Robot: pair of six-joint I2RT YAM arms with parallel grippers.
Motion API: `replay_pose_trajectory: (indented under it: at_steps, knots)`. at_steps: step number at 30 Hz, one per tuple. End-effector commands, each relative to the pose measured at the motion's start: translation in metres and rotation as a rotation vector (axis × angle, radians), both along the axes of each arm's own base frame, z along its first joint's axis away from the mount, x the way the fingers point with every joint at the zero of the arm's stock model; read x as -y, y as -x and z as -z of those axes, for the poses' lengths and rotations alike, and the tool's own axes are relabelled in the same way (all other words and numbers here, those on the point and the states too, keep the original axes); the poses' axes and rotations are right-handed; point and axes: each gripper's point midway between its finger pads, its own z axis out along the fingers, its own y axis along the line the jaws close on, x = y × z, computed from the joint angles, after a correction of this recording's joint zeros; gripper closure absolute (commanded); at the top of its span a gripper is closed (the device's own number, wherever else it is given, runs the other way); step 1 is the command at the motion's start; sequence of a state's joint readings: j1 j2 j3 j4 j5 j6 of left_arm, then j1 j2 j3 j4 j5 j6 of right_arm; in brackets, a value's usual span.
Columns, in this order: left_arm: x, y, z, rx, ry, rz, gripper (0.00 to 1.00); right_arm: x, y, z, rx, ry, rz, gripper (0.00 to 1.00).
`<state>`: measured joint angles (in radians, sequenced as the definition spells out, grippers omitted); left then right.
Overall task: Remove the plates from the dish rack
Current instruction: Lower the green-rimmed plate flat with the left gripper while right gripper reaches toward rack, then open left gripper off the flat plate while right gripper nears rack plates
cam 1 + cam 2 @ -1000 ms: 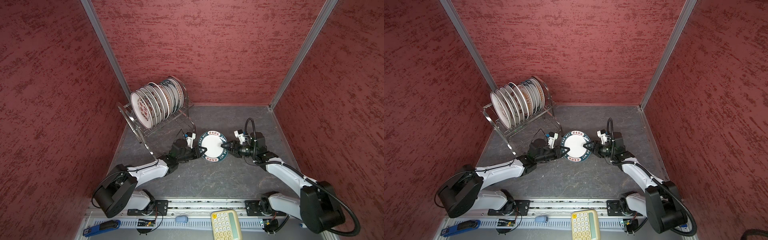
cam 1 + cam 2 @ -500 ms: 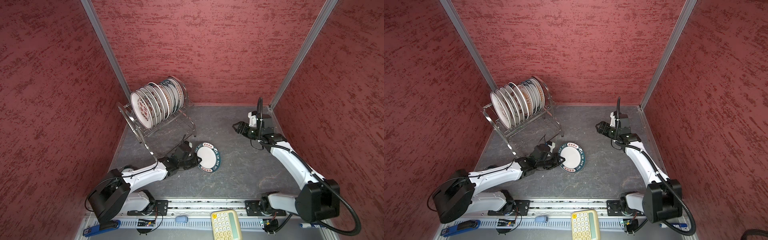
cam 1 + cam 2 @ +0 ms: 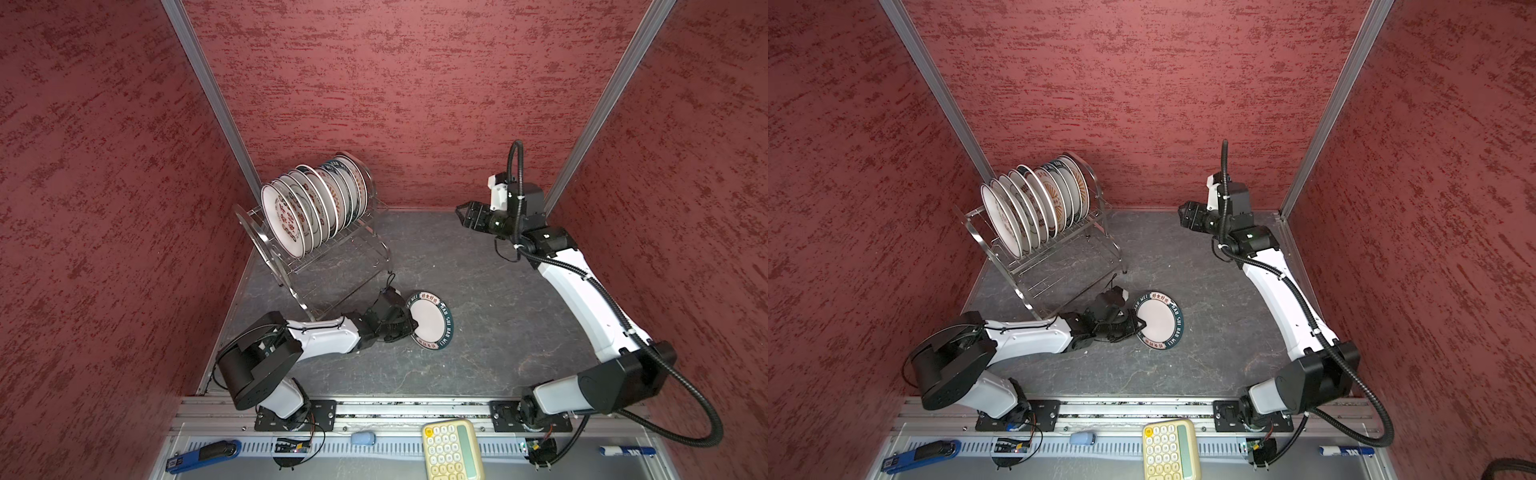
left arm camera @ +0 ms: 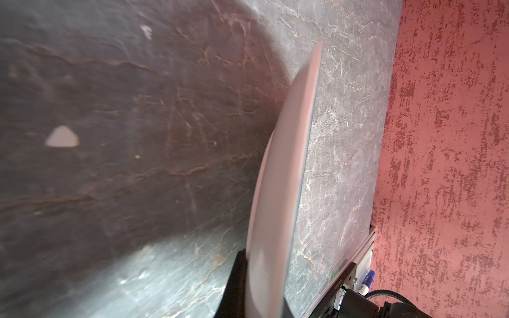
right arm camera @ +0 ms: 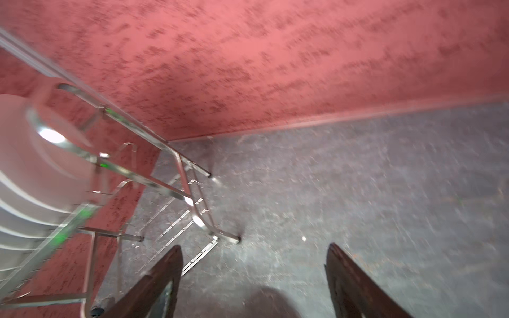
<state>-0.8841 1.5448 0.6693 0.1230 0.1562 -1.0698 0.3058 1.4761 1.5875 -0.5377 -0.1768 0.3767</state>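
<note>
Two white-and-black robot arms work over a grey, marble-veined tabletop (image 3: 478, 353) walled in by red textured panels. Well apart from both sets of fingers, toward the back corner on the left arm's side, stands the shiny stainless-steel wire dish rack (image 3: 332, 276) (image 3: 1054, 274) on its legs, with a row of round white plates (image 3: 291, 216) (image 3: 1017, 212) upright on edge in its upper tier; some show red characters, some an orange sunburst. The left gripper (image 3: 405, 326) (image 3: 1136, 324) lies low over the table in front of the rack, its jaws clamped on the near rim of a round white plate with a dark teal lettered rim (image 3: 430, 324) (image 3: 1158, 322). This plate juts out beyond the fingertips, tilted; the left wrist view shows it edge-on (image 4: 281, 192) between the black fingers (image 4: 235, 283), and whether its far edge touches the tabletop cannot be told. The right gripper (image 3: 461, 214) (image 3: 1183, 216) (image 5: 253, 275) is raised near the back wall, jaws spread wide with nothing between them, the dark fingers (image 5: 162, 280) pointing toward the rack, which is well apart from them. On the front rail, far from either gripper, lie a cream-yellow calculator (image 3: 451, 449) (image 3: 1169, 449), a blue-handled tool (image 3: 203, 455) and a blue marker (image 3: 627, 451).
</note>
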Motion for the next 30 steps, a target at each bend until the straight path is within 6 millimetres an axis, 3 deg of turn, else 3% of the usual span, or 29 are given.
replay_pose_trajectory:
  at_steps: [1, 6, 11, 19, 22, 27, 30]
  knots:
    - [0.003, 0.001, 0.003, -0.014, -0.007, -0.012, 1.0, -0.018, 0.0, -0.022, 0.064, 0.054, -0.057, 0.18]
    - [-0.01, 0.007, 0.021, -0.06, -0.08, -0.04, 0.93, -0.07, 0.012, -0.078, 0.317, 0.016, -0.293, 0.2]
    - [-0.017, 0.01, 0.034, -0.102, -0.14, -0.047, 0.83, -0.103, 0.004, -0.104, 0.45, 0.025, -0.37, 0.21]
    - [-0.022, 0.017, 0.055, -0.167, -0.201, -0.043, 0.73, -0.16, -0.002, -0.109, 0.501, 0.133, -0.403, 0.21]
    - [-0.024, 0.02, 0.059, -0.178, -0.211, -0.045, 0.61, -0.175, -0.003, -0.109, 0.503, 0.123, -0.415, 0.24]
    - [-0.03, 0.022, 0.054, -0.166, -0.215, -0.05, 0.46, -0.2, -0.005, -0.104, 0.509, 0.123, -0.435, 0.3]
    - [-0.037, 0.022, 0.044, -0.14, -0.235, -0.051, 0.42, -0.209, -0.012, -0.1, 0.503, 0.133, -0.412, 0.34]
